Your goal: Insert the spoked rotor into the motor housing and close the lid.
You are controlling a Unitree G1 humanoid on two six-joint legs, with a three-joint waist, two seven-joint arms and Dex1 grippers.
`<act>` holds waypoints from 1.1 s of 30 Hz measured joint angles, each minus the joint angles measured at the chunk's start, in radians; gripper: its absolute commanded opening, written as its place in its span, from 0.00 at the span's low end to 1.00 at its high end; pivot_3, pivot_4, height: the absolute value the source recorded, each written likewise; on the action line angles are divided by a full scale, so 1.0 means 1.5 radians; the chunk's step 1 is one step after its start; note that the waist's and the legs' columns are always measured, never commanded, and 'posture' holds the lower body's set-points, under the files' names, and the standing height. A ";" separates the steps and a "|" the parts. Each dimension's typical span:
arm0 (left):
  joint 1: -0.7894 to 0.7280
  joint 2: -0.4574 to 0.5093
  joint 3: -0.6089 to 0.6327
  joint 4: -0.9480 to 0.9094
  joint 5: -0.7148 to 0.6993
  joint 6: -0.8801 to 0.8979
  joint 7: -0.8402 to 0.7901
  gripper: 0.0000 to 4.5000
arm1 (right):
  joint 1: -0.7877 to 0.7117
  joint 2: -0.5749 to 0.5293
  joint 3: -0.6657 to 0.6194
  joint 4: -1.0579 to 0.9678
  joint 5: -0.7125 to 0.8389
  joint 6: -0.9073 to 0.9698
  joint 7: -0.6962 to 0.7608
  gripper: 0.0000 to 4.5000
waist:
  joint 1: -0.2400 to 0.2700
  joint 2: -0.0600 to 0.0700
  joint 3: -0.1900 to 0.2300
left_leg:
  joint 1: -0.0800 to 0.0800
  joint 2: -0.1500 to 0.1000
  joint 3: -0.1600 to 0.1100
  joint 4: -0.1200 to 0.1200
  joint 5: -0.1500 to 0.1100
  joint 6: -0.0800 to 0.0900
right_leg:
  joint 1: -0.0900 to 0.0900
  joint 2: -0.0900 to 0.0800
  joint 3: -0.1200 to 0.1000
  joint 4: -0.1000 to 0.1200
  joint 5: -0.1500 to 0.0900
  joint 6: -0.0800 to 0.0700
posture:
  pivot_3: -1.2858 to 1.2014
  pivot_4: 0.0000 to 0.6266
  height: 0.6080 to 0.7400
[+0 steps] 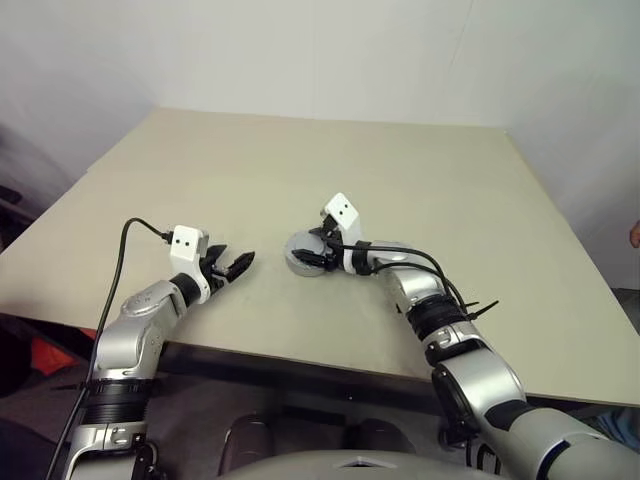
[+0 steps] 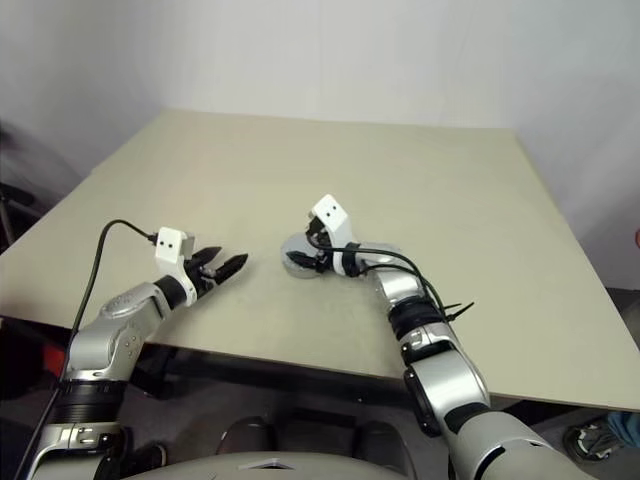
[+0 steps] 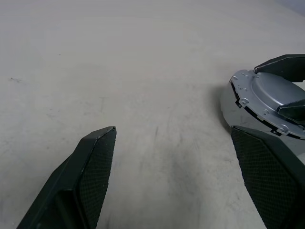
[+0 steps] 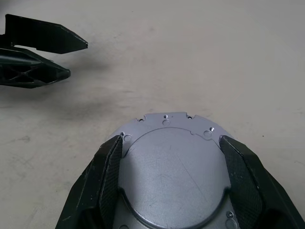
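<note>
The lid (image 4: 174,176), a pale silvery disc with a raised middle, lies near the table's centre between the fingers of my right gripper (image 4: 171,138). The jaws press its rim from both sides, so the gripper is shut on it. A wider grey round part, which I take for the motor housing (image 3: 228,112), shows under the lid; its windings are covered. The spoked rotor is hidden. My left gripper (image 1: 235,265) hovers open a short way left of the lid, holding nothing, its fingertips (image 3: 102,143) pointing toward it.
The beige table (image 1: 400,180) stretches bare behind and to both sides of the grippers, with its front edge close under my arms. A black cable (image 1: 125,250) loops from the left wrist. White walls stand behind the table.
</note>
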 measured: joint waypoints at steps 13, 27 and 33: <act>0.010 0.000 0.001 -0.008 -0.001 0.000 0.005 0.90 | -0.021 0.009 0.002 0.029 -0.010 0.005 -0.022 0.70 | -0.001 0.000 0.000 | 0.002 0.000 0.000 0.000 0.000 0.000 | -0.001 0.000 0.000 -0.001 0.000 0.000 | 0.52 0.00 1.00; 0.011 0.000 0.001 -0.008 -0.002 0.000 0.008 0.90 | -0.028 0.032 -0.016 0.033 -0.003 0.022 -0.019 0.70 | -0.016 0.000 0.000 | 0.000 0.000 0.000 -0.001 0.000 0.000 | -0.003 0.000 0.000 -0.001 0.000 0.000 | 0.52 0.00 1.00; 0.011 0.000 0.001 -0.008 -0.002 0.000 0.009 0.90 | -0.030 0.033 -0.016 0.033 -0.003 0.024 -0.018 0.70 | -0.017 0.000 0.000 | 0.000 0.000 0.000 -0.001 0.000 0.000 | -0.003 0.000 0.000 -0.001 0.000 0.000 | 0.52 0.00 1.00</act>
